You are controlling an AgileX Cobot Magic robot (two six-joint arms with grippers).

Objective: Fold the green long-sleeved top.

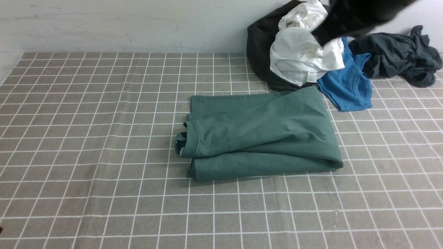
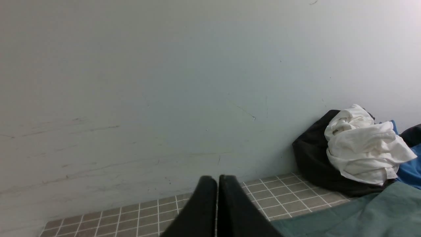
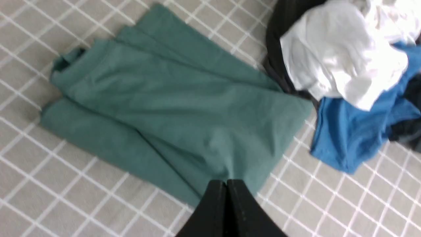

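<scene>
Top: folded bundle, mid-desk, towards the far edge | both jaws, left and right: pinched together, empty | my advice: straighten the skewed upper layer, pressing lightly (the white pile crowds its far corner)

Top: on table
Bundle: one o'clock from top
T-shirt: two o'clock from top
Garment: two o'clock from T-shirt
</scene>
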